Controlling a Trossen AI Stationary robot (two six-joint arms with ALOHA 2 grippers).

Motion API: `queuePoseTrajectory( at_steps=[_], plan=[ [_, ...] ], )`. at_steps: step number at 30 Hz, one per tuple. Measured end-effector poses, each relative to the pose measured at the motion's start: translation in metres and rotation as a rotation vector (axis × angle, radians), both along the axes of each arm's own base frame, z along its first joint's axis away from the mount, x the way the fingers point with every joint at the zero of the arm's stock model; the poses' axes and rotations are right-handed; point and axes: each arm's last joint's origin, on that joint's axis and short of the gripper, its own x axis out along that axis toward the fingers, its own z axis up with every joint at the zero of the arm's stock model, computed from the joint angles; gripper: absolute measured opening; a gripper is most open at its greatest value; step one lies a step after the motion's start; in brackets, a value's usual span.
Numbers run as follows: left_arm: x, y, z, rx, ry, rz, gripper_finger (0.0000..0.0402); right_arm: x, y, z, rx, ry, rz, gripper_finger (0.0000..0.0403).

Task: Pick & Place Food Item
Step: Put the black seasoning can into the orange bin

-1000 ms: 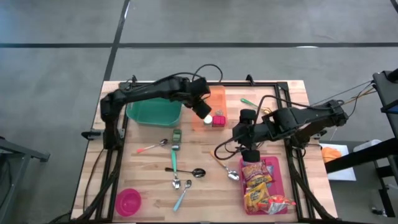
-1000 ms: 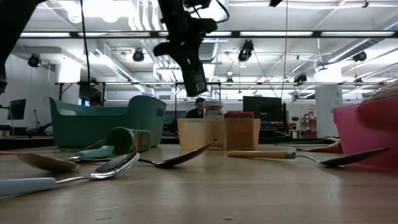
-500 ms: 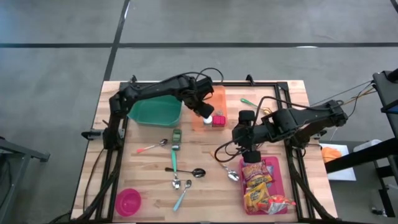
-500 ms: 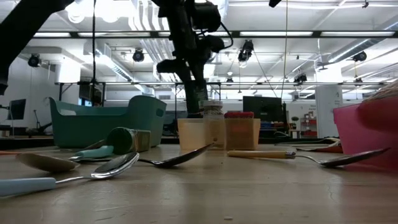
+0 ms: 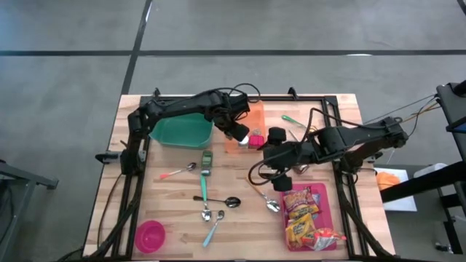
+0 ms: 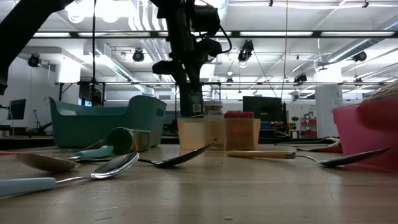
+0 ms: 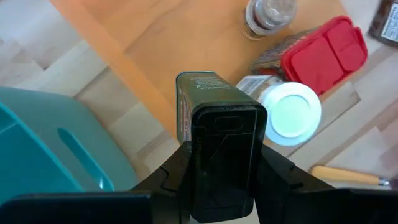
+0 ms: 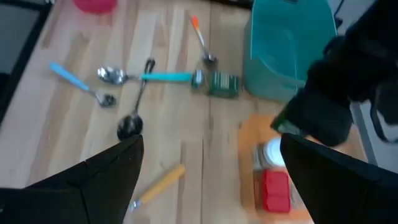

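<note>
My left gripper [image 5: 237, 132] is shut on a dark green tin with a black cap [image 7: 217, 134] and holds it over the near left part of the orange tray [image 5: 247, 116]. In the low view the tin [image 6: 193, 101] hangs upright just over the tray's rim [image 6: 205, 121]. In the tray stand a white-lidded jar [image 7: 289, 112], a red-lidded box [image 7: 323, 53] and a glass shaker [image 7: 267, 15]. My right gripper [image 5: 279, 175] hovers open between the orange tray and the pink tray [image 5: 325, 196], with nothing between its fingers [image 8: 121, 168]. My left gripper pinches the tin by its two opposite sides at the black cap end [image 7: 221, 158], one finger [image 7: 177, 171] on each side. The fingers come from above, pointing down. The tin hangs upright below them, its bottom at the height of the tray's rim; whether it touches the tray I cannot tell.
The teal bin [image 5: 180, 132] stands left of the orange tray. A second green tin [image 5: 207, 158], several spoons [image 5: 205, 196] and a wooden-handled utensil [image 7: 345, 175] lie mid-table. A pink bowl [image 5: 151, 235] sits near left. Snack packets [image 5: 302, 218] fill the pink tray.
My left gripper has sunk toward the orange tray with the tin, which went from tilted to upright. My right gripper has drawn away from the pink tray toward the table's left and tipped upward, staying open.
</note>
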Motion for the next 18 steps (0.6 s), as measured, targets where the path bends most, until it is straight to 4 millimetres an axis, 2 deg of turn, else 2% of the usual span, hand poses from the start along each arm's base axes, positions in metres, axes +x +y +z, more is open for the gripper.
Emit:
queuePoseTrajectory(
  at_steps=[6, 10, 18],
  plan=[
    [-0.001, 0.000, -0.009, -0.020, 0.017, 0.011, 0.0110, -0.003, -0.002, 0.003, 0.043, -0.034, -0.034, 0.0374],
    [-0.001, -0.001, -0.010, -0.025, 0.019, 0.010, 0.0110, -0.019, -0.009, 0.015, 0.102, -0.104, -0.078, 0.0374],
    [0.001, -0.002, -0.010, -0.027, -0.008, 0.032, 0.0110, -0.055, -0.022, 0.016, 0.136, -0.226, -0.081, 0.0374]
  ],
)
